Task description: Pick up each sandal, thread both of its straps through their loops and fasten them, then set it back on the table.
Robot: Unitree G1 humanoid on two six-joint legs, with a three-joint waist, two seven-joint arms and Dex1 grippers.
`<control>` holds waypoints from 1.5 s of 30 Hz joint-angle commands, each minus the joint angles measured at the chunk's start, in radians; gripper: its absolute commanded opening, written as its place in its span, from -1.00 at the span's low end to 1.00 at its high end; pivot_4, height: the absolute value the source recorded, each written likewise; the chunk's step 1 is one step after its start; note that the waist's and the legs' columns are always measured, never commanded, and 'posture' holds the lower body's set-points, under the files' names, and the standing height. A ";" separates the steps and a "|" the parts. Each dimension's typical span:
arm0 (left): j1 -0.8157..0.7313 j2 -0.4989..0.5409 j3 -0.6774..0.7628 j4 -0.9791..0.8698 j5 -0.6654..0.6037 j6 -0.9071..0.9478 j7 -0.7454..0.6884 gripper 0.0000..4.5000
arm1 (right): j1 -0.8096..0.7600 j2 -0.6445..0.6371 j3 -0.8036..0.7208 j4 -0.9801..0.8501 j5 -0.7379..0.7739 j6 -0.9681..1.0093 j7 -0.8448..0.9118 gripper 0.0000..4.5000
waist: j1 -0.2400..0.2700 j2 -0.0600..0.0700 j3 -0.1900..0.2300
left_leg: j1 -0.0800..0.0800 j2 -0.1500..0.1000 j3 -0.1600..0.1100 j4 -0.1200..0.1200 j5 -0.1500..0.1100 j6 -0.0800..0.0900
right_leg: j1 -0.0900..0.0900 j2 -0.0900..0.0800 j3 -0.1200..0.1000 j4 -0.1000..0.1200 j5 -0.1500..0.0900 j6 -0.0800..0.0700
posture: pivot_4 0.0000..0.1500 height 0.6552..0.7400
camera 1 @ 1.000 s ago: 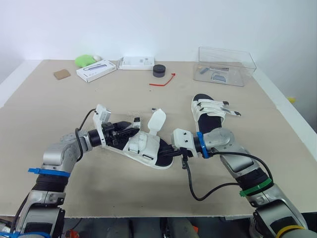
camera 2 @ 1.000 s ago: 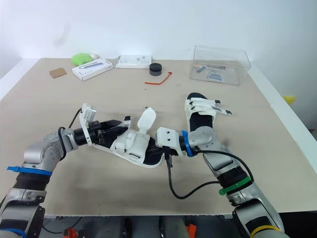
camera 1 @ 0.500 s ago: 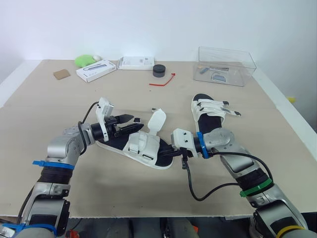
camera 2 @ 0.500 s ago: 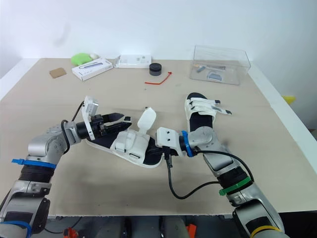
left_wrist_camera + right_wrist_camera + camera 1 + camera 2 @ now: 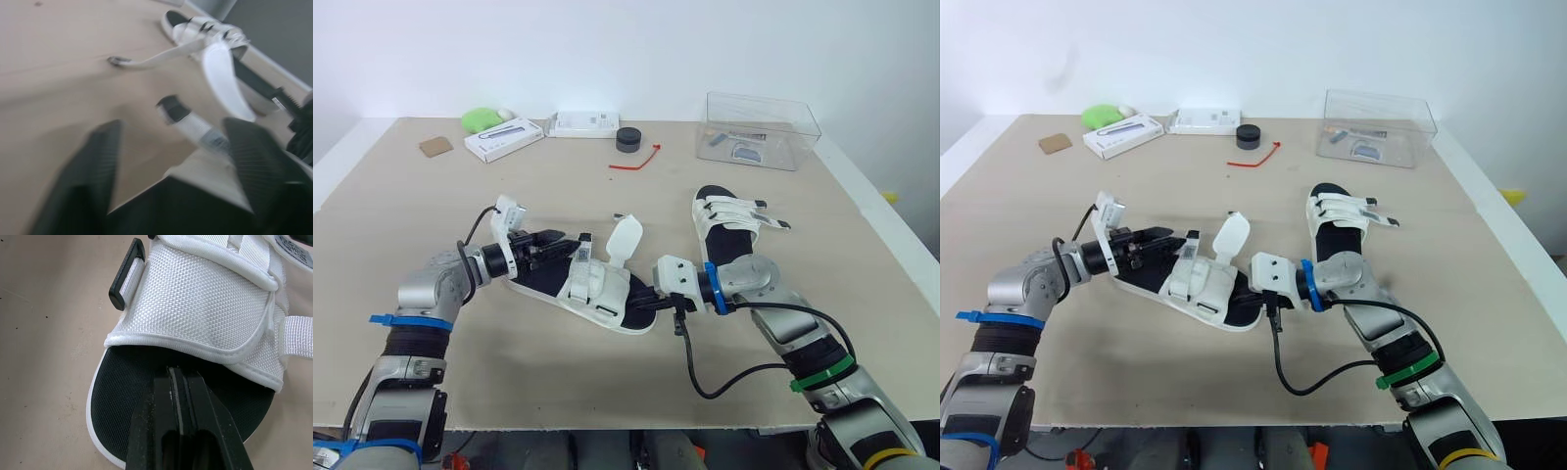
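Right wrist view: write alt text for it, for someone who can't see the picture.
The right gripper has its two black fingers shut on the edge of the black footbed of a sandal. Beyond the fingers is the white woven upper, with a black plastic loop at its side and the tan table behind.

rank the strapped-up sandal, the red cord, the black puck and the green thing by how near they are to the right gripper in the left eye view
From the right gripper, shut on the unfastened sandal:
1. strapped-up sandal, just to its right.
2. red cord, farther back, near the centre.
3. black puck, just behind the cord.
4. green thing, at the far left corner.
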 commanded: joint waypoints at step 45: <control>-0.120 0.003 -0.078 0.145 0.202 -0.115 -0.158 -0.97 | 0.038 -0.046 0.004 -0.018 -0.023 0.028 -0.013 -1.00 | 0.001 0.000 0.000 | -0.001 -0.002 0.000 0.000 -0.001 0.001 | 0.000 -0.001 0.000 0.000 -0.001 0.002 | 1.00 1.00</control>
